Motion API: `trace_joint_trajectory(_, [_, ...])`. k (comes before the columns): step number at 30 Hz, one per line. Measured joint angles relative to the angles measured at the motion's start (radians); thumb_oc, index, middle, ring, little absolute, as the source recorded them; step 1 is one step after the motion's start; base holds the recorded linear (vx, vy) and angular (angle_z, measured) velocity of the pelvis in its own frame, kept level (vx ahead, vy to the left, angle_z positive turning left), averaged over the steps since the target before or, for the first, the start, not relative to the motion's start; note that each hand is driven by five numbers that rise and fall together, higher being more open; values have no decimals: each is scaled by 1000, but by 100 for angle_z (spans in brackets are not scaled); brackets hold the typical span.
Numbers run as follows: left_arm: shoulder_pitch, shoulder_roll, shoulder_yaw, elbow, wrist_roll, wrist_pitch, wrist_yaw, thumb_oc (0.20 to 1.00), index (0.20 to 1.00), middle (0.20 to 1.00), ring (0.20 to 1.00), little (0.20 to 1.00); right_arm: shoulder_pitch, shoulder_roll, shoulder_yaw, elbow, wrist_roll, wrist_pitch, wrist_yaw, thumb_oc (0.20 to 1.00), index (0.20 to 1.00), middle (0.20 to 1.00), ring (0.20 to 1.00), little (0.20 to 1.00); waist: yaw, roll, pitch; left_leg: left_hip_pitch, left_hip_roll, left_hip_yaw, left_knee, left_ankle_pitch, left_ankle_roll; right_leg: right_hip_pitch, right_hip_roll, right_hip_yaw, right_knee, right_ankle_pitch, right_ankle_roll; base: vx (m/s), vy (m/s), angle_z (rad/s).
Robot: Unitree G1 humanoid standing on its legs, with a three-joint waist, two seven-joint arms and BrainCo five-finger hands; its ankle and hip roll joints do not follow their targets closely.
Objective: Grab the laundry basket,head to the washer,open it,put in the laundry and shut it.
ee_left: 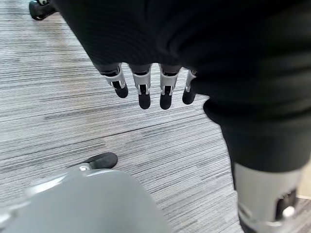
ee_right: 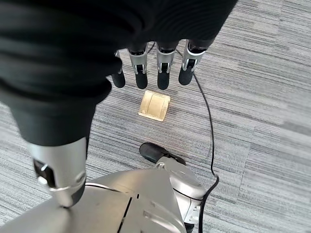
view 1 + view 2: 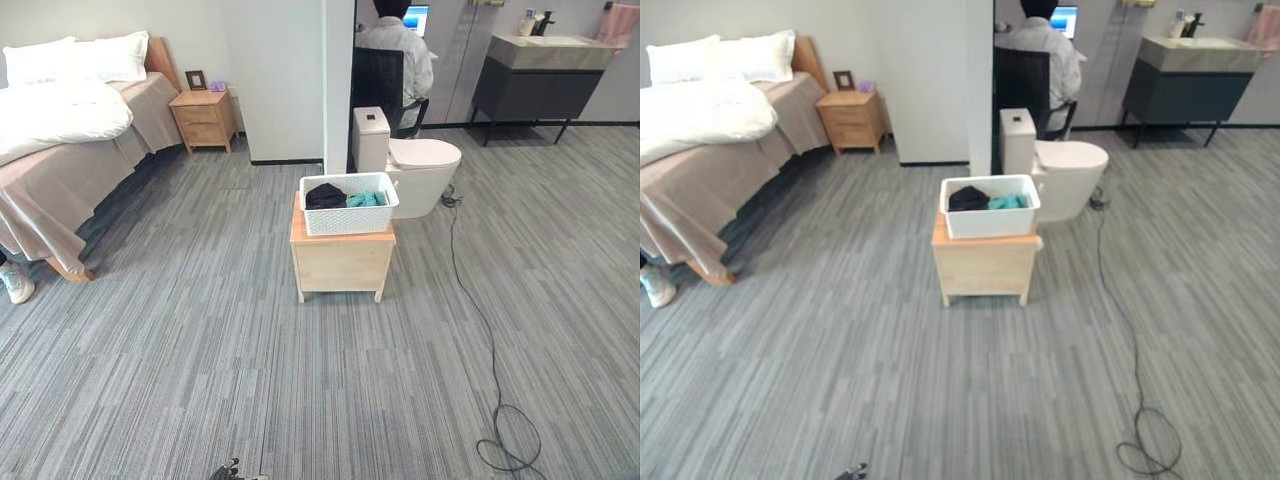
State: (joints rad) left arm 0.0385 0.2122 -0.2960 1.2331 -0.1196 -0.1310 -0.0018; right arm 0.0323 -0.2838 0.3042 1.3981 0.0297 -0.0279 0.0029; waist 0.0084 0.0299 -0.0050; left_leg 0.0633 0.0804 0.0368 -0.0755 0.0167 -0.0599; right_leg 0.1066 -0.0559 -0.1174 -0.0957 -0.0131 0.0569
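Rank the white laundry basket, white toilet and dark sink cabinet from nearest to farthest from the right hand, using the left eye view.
With the right hand hanging at the robot's side:
1. White plastic laundry basket, centre, on the wooden stool.
2. White toilet, just behind it.
3. Dark sink cabinet, far right wall.

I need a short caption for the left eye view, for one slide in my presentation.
White laundry basket with dark and teal clothes sits on a small wooden stand, ahead of the robot.

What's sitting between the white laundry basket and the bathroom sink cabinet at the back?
A white toilet stands just behind the laundry basket, then bare grey carpet up to the dark sink cabinet, as the left eye view shows.
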Motion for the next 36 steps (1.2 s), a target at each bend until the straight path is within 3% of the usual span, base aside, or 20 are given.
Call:
trace_joint_trajectory(4, [-18, 5, 11, 4, -38, 0, 0, 1000, 1000, 1000, 1000, 1000, -21, 1, -12, 0, 39, -12, 1, 1000, 1000, 1000, 1000, 1000, 7, -11, 42, -51, 12, -29, 87, -7, -11, -1, 21, -2, 8, -12, -16, 38, -170, 10])
trace_joint_trajectory(6, [-42, 20, 35, 11, -40, -3, -1, 1000, 1000, 1000, 1000, 1000, -42, 8, -31, -14, 47, -18, 2, 1000, 1000, 1000, 1000, 1000, 18, -26, 84, -116, 28, -43, 225, -31, -63, -44, 30, 4, 84, -46, -58, 43, -193, -2])
trace_joint_trajectory(7, [-56, 34, 43, 38, -40, 0, 0, 1000, 1000, 1000, 1000, 1000, -51, 18, -37, -16, 59, -21, 2, 1000, 1000, 1000, 1000, 1000, 33, -61, 106, -185, 25, -59, 362, 7, -114, -52, 30, 9, 107, -58, -74, 29, -184, -28])
trace_joint_trajectory(8, [-57, 38, 51, 43, -48, -2, -1, 1000, 1000, 1000, 1000, 1000, -59, 15, -38, -19, 69, -22, 1, 1000, 1000, 1000, 1000, 1000, 50, -70, 114, -232, 16, -79, 444, 33, -123, -66, 34, 19, 124, -58, -79, 68, -157, -19])
trace_joint_trajectory(11, [-77, 42, 55, 42, -73, 0, 1, 1000, 1000, 1000, 1000, 1000, -73, -7, -37, -50, 96, -29, -18, 1000, 1000, 1000, 1000, 1000, 46, -96, 142, -355, 10, -99, 592, 90, -95, -86, 34, 18, 135, -55, -127, 137, -29, 2])
trace_joint_trajectory(12, [-81, 41, 54, 42, -76, -1, 2, 1000, 1000, 1000, 1000, 1000, -78, -12, -36, -56, 104, -28, -22, 1000, 1000, 1000, 1000, 1000, 45, -98, 141, -361, 3, -90, 561, 80, -85, -92, 32, 19, 132, -52, -134, 321, 49, 6])
trace_joint_trajectory(16, [-112, 21, 38, 42, -77, -1, 11, 1000, 1000, 1000, 1000, 1000, -126, -47, -36, -90, 123, -30, -24, 1000, 1000, 1000, 1000, 1000, 52, -61, 160, -328, -24, -26, 70, 86, -79, -99, 48, 27, 33, -19, -149, 311, 60, 0])
trace_joint_trajectory(18, [-105, 17, 38, 46, -79, 0, 20, 1000, 1000, 1000, 1000, 1000, -146, -43, -21, -94, 124, -29, -25, 1000, 1000, 1000, 1000, 1000, 66, -28, 159, -324, -3, -29, -21, 103, -109, -71, 77, 25, 7, 3, -147, 460, 102, -6])
trace_joint_trajectory(21, [-109, 17, 53, 45, -80, -1, 22, 1000, 1000, 1000, 1000, 1000, -201, -20, -7, -85, 124, -32, -23, 1000, 1000, 1000, 1000, 1000, 143, -30, 165, -325, 17, -28, -20, 106, -109, -52, 90, 87, 3, -4, -138, 515, 130, -57])
trace_joint_trajectory(24, [-81, 20, 80, 43, -88, -1, 23, 1000, 1000, 1000, 1000, 1000, -193, -4, -7, -81, 124, -37, -19, 1000, 1000, 1000, 1000, 1000, 150, -45, 137, -301, 9, -30, 49, 94, -86, -15, 77, 124, 8, -35, -123, 459, 142, -40])
trace_joint_trajectory(25, [-76, 19, 83, 54, -99, 1, 22, 1000, 1000, 1000, 1000, 1000, -180, 0, -7, -77, 123, -38, -16, 1000, 1000, 1000, 1000, 1000, 152, -52, 120, -288, -11, -22, 120, 72, -53, 0, 55, 130, 19, -65, -109, 581, 222, -67])
trace_joint_trajectory(26, [-66, 19, 87, 81, -101, 1, 21, 1000, 1000, 1000, 1000, 1000, -139, 0, 0, -57, 122, -37, -4, 1000, 1000, 1000, 1000, 1000, 154, -66, 111, -194, -35, -7, 143, 8, 23, -44, 30, 106, 274, -182, -18, 574, 240, -64])
trace_joint_trajectory(27, [-33, 28, 87, 68, -101, 1, 22, 1000, 1000, 1000, 1000, 1000, -114, 11, 0, -55, 122, -37, 1, 1000, 1000, 1000, 1000, 1000, 148, -76, 98, -158, -46, 17, 127, -9, 57, -147, -1, 77, 542, -230, 30, 421, 199, -39])
trace_joint_trajectory(28, [-25, 44, 84, 56, -101, 0, 21, 1000, 1000, 1000, 1000, 1000, -74, 22, 0, -59, 123, -35, 3, 1000, 1000, 1000, 1000, 1000, 126, -92, 66, -148, -65, 10, 125, -28, 78, -217, -15, 83, 693, -202, 52, 564, 248, 29])
trace_joint_trajectory(29, [-24, 74, 74, 28, -101, -3, 19, 1000, 1000, 1000, 1000, 1000, -32, 33, -5, -56, 123, -28, 6, 1000, 1000, 1000, 1000, 1000, 108, -130, 65, -119, -115, -9, 128, -56, 109, -310, -55, 120, 936, -135, 135, 420, 181, 57])
trace_joint_trajectory(30, [-41, 83, 73, 9, -101, -2, 19, 1000, 1000, 1000, 1000, 1000, -20, 33, -22, -56, 125, -15, 6, 1000, 1000, 1000, 1000, 1000, 98, -139, 68, -93, -136, -30, 128, -74, 127, -351, -73, 133, 1016, -96, 135, 598, 161, 82])
trace_joint_trajectory(33, [-87, 78, 51, 0, -101, -1, 21, 1000, 1000, 1000, 1000, 1000, -2, -6, -72, -112, 153, -16, 5, 1000, 1000, 1000, 1000, 1000, 43, -36, 88, 4, -96, -112, 95, -104, 181, -376, -65, -18, 913, -169, 15, 371, 8, 52])
trace_joint_trajectory(34, [-89, 79, 55, 0, -101, -2, 21, 1000, 1000, 1000, 1000, 1000, -11, -10, -75, -123, 155, -19, 4, 1000, 1000, 1000, 1000, 1000, 42, -13, 103, 21, -83, -110, 91, -90, 160, -379, -57, -34, 866, -174, 6, 456, -102, 45])
trace_joint_trajectory(35, [-120, 80, 55, 5, -100, -2, 21, 1000, 1000, 1000, 1000, 1000, -28, -28, -82, -144, 163, -23, 3, 1000, 1000, 1000, 1000, 1000, 17, 15, 107, 50, -71, -168, 85, -115, 112, -419, -46, -82, 677, -167, 6, 440, -148, 52])
trace_joint_trajectory(36, [-128, 79, 57, 9, -99, -2, 21, 1000, 1000, 1000, 1000, 1000, -38, -33, -81, -140, 165, -26, 1, 1000, 1000, 1000, 1000, 1000, 9, 15, 110, 76, -71, -186, 69, -130, 102, -415, -48, -114, 527, -143, 3, 443, -190, 59])
